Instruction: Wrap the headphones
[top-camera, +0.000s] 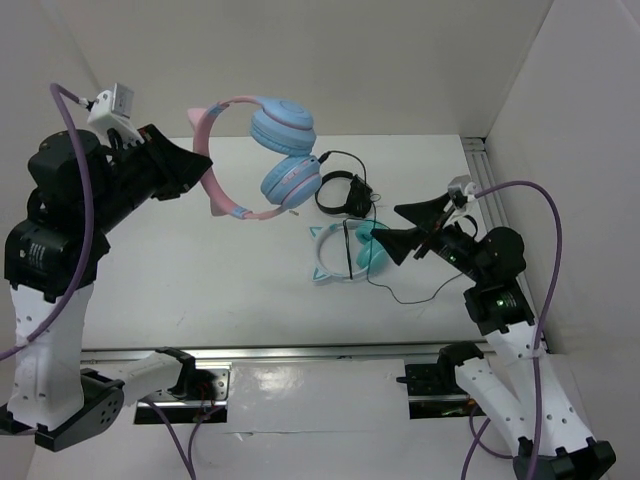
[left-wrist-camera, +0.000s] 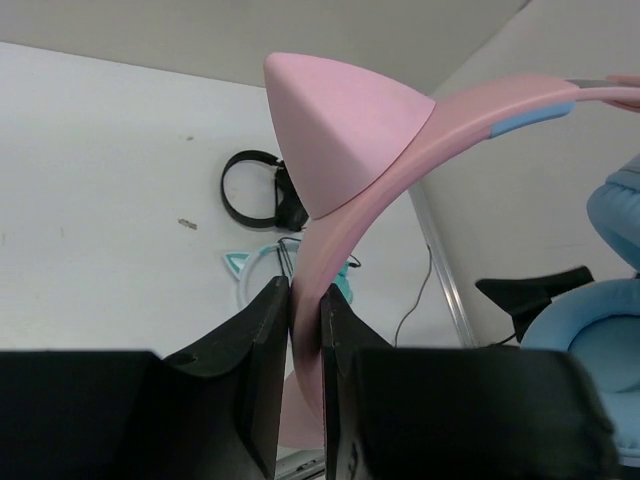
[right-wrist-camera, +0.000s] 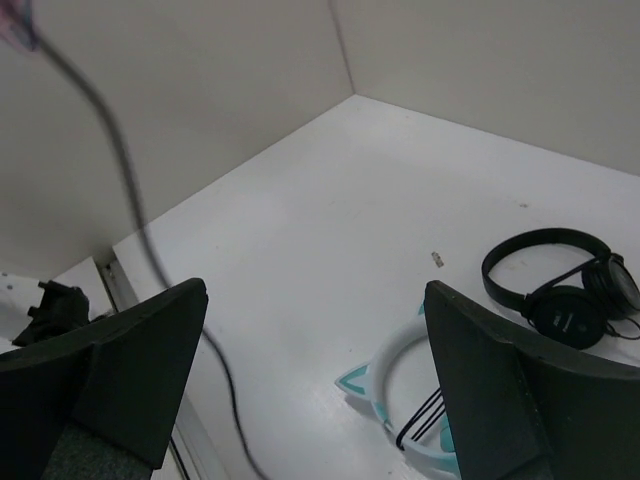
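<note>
The headphones, with a pink cat-eared headband and light blue ear cups, hang in the air above the table's back left. My left gripper is shut on the pink headband, which sits pinched between its jaws. A blue ear cup shows at the right of the left wrist view. The thin black cable trails down to the table at the right. My right gripper stands open over that cable's run, holding nothing; the blurred cable hangs beside its left finger.
White-and-teal cat-ear headphones lie on the table under my right gripper, also in the right wrist view. Smaller black headphones lie just behind them. White walls close the back and right, with a metal rail along the right edge.
</note>
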